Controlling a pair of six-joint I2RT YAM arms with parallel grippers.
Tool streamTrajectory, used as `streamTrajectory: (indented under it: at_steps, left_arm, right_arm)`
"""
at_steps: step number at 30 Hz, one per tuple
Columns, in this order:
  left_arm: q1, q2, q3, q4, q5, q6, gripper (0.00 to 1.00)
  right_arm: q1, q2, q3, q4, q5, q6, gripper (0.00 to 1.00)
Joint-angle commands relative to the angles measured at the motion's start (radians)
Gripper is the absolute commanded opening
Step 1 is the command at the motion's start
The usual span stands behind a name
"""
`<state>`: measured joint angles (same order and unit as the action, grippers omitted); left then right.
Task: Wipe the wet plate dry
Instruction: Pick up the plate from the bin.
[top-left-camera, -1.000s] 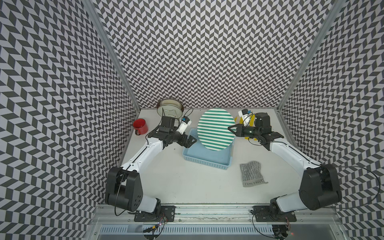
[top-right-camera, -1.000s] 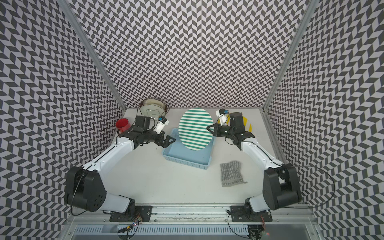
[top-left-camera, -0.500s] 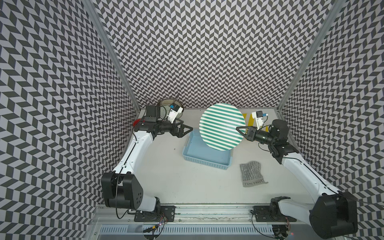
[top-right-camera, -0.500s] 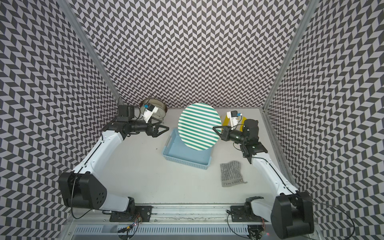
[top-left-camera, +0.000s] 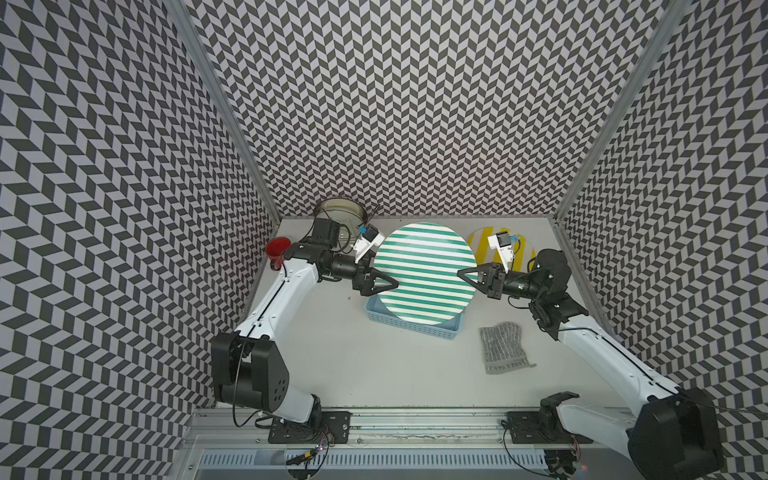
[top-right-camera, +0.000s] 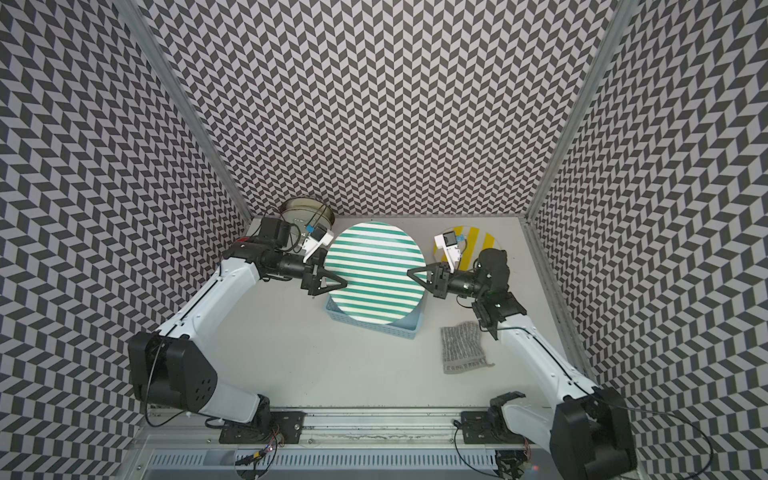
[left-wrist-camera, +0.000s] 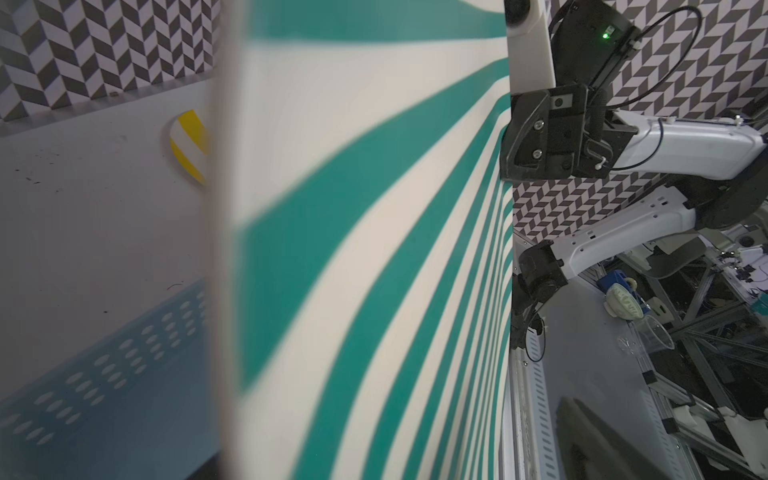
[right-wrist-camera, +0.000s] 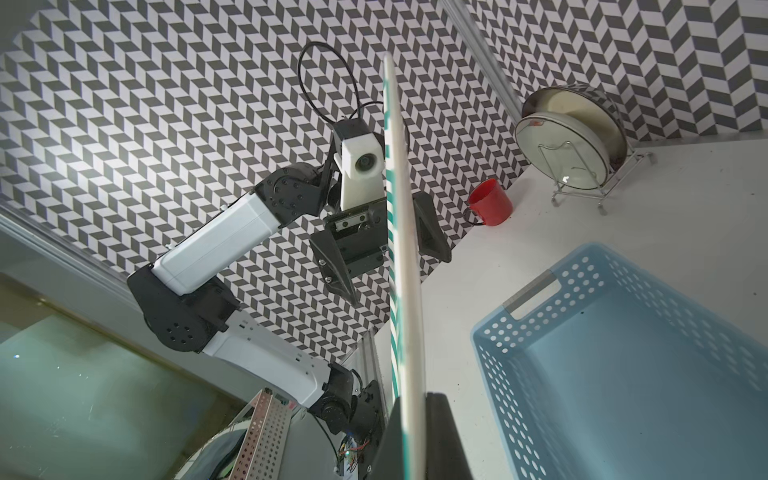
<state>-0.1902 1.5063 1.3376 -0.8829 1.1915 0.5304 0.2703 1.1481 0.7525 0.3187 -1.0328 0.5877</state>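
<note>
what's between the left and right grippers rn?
Only the green-striped plate, held on edge. The right gripper is shut on one rim, and the left gripper has its open jaws straddling the opposite rim. This shows in both top views.

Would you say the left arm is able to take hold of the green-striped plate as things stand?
Probably yes. The left tool is open, with a finger on either side of the rim of the plate and nothing else between. The right tool, shut on the opposite edge, holds it up.
</note>
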Motion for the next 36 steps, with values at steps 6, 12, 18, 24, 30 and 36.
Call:
streamTrajectory:
  at_steps: [6, 12, 18, 24, 30, 36]
  left_arm:
    - [-0.012, -0.028, 0.019, -0.033, 0.062, 0.034, 0.82]
    - [-0.017, -0.037, 0.017, -0.023, 0.074, 0.024, 0.56]
    - [-0.017, -0.047, 0.018, 0.004, 0.063, -0.004, 0.27]
    - [-0.017, -0.056, 0.011, 0.053, 0.029, -0.055, 0.03]
    - [-0.013, -0.079, -0.021, 0.180, -0.045, -0.178, 0.00]
    - [0.010, -0.091, -0.051, 0.279, -0.078, -0.251, 0.00]
  right_arm:
    - [0.013, -0.004, 0.022, 0.109, -0.010, -0.018, 0.00]
    - [0.020, 0.001, 0.027, 0.102, -0.002, -0.027, 0.00]
    - [0.021, -0.002, 0.024, 0.084, 0.015, -0.046, 0.00]
    - [0.021, -0.004, 0.028, 0.007, 0.094, -0.083, 0.07]
    - [0.021, -0.022, 0.045, -0.225, 0.375, -0.144, 0.49]
    - [0.022, -0.077, 0.020, -0.530, 0.837, -0.105, 0.58]
